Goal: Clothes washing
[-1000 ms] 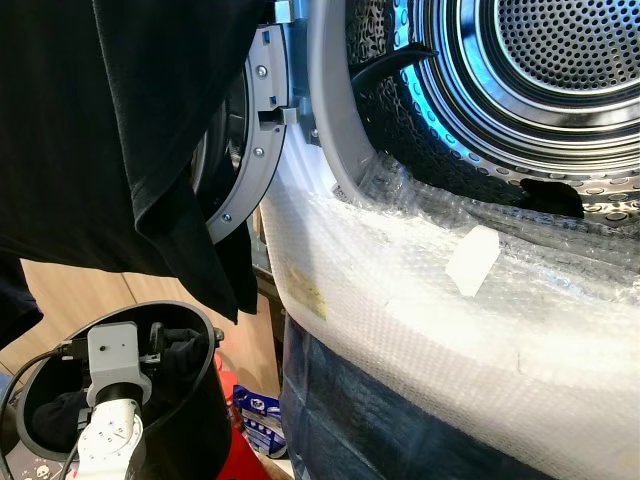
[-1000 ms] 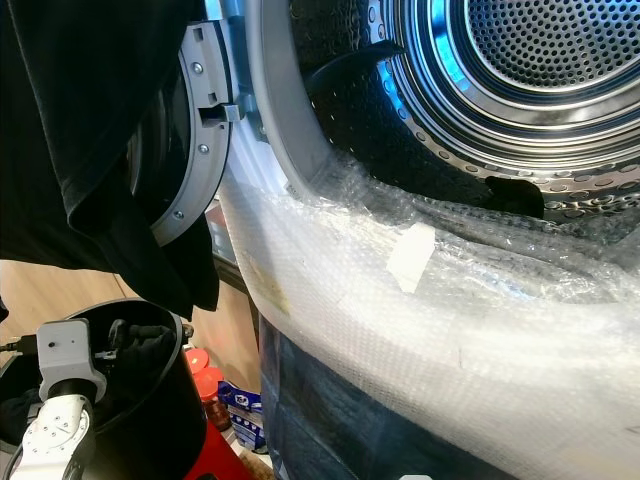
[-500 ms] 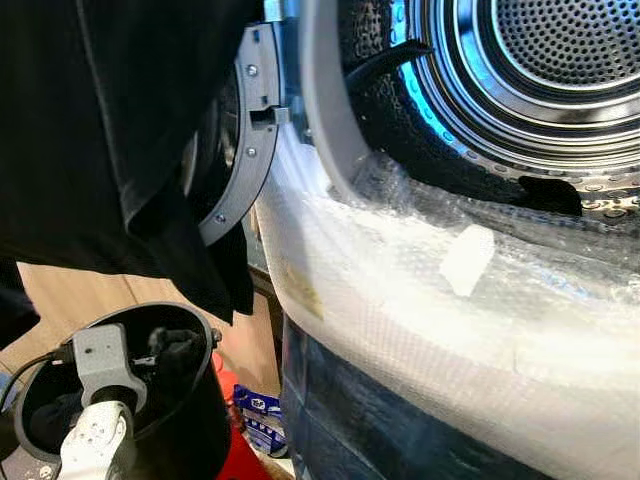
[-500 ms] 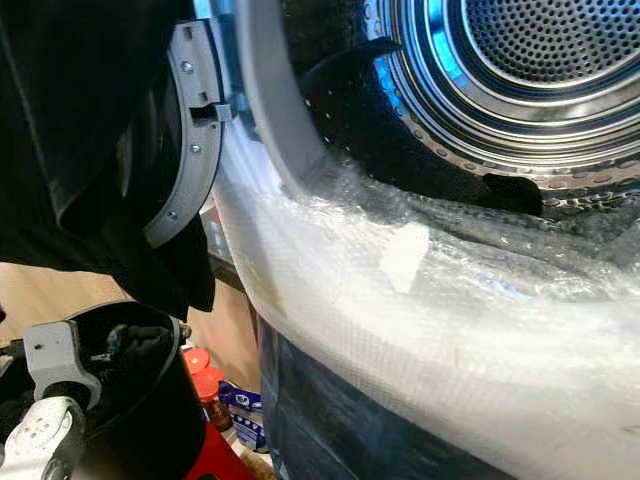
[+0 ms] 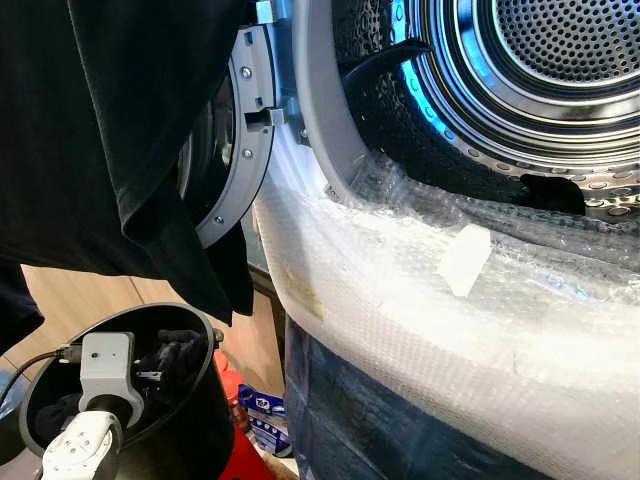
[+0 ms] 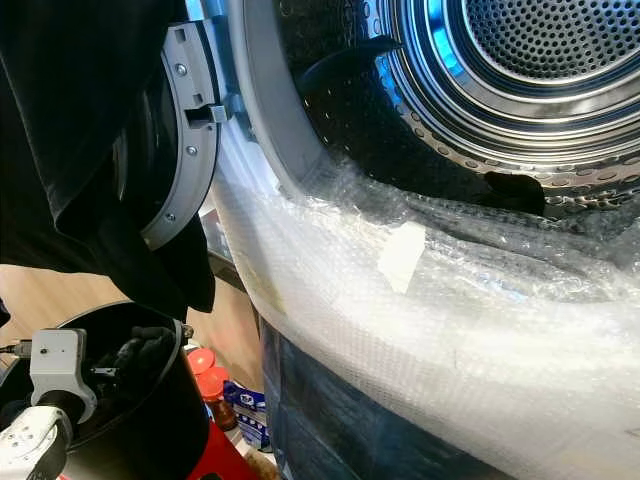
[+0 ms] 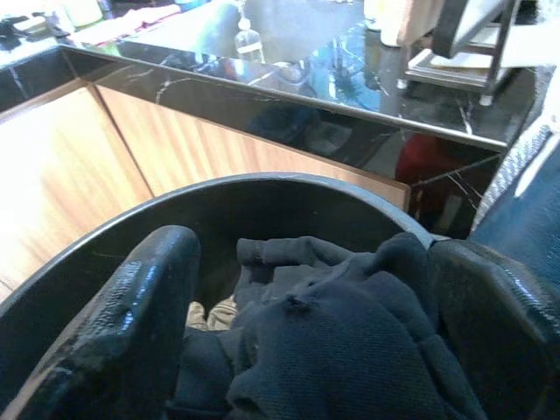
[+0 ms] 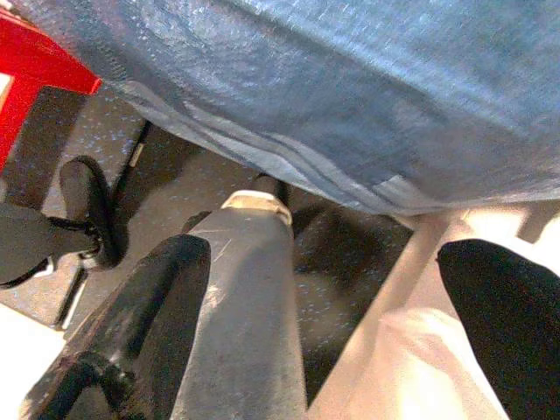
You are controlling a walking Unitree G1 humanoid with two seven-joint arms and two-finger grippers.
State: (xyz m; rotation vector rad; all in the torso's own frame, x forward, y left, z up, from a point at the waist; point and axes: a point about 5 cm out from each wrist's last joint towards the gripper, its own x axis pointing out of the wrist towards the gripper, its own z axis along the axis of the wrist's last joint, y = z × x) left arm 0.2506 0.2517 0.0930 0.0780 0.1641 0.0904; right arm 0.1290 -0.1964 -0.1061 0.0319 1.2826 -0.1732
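Since a second ago, the left arm had dropped lower in the picture, and its wrist sat deeper over the black bucket (image 5: 190, 420). Everything else slid only a tiny bit, so the camera moved a little too.

From the left eye, the washing machine drum (image 5: 540, 70) was open and shiny inside, with lots of small holes. Bubble wrap (image 5: 420, 300) covered the front of the machine just under the drum. A white piece of tape (image 5: 463, 260) was stuck on the wrap. A big black cloth (image 5: 110, 130) hung down beside the drum, in front of the grey door ring (image 5: 240, 150). The bucket stood on the floor, well below the drum and off to the side under the cloth. The left gripper (image 5: 165, 365) reached into the bucket, touching dark clothes (image 5: 180, 350).

From the right eye, a red-capped bottle (image 6: 215, 400) stood just beside the bucket, near the bottom of the machine.

From the left wrist, the two black fingers (image 7: 131, 324) were spread wide apart. A bunched dark garment (image 7: 341, 341) lay between them, inside the bucket. I could not tell if the fingers were squeezing it yet.

From the right wrist, the right gripper (image 8: 324, 306) hung low, far under the drum. Its fingers (image 8: 153, 297) were wide apart and held nothing. Blue wrap (image 8: 350, 96) on the machine showed above a dark floor (image 8: 332, 254).
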